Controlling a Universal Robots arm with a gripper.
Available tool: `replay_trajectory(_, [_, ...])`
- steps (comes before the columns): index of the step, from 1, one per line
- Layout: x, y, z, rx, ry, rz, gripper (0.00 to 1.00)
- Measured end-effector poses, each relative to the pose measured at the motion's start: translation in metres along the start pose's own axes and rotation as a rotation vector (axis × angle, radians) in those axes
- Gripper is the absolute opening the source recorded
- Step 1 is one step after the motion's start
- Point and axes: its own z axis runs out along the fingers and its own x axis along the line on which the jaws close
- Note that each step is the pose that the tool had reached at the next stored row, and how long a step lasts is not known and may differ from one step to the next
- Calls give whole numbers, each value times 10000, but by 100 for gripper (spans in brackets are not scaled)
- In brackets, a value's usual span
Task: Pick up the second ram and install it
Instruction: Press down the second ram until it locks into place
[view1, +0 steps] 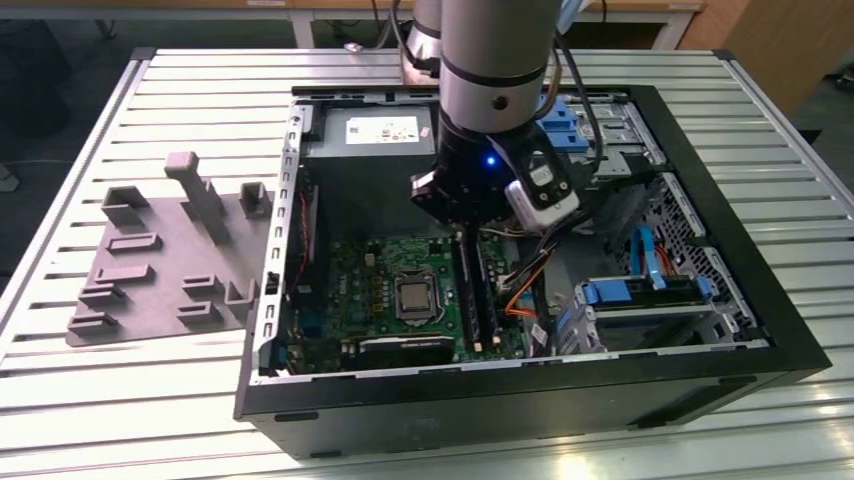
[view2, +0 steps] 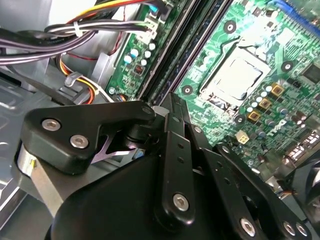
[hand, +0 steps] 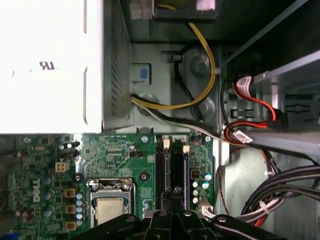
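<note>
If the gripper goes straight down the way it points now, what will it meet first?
Most likely the long black memory slots on the green motherboard, beside the processor socket. The gripper hangs directly over them inside the open computer case. How much gap remains is unclear.

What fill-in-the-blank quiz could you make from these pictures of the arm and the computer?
1. The end effector hangs inside an open computer ____.
2. Below it lies a circuit board coloured ____.
3. In the exterior view, a grey holder lies on the table, on the case's ____ side.
4. In the first wrist view, a bundle of cables coloured ____ runs beside the board.

Missing words: case; green; left; black
</note>
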Motion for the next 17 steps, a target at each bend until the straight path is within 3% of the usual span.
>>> replay_trajectory(8, [2,77,15,-8,0,0,11])
replay_trajectory(17, [2,88,97,-8,0,0,11])
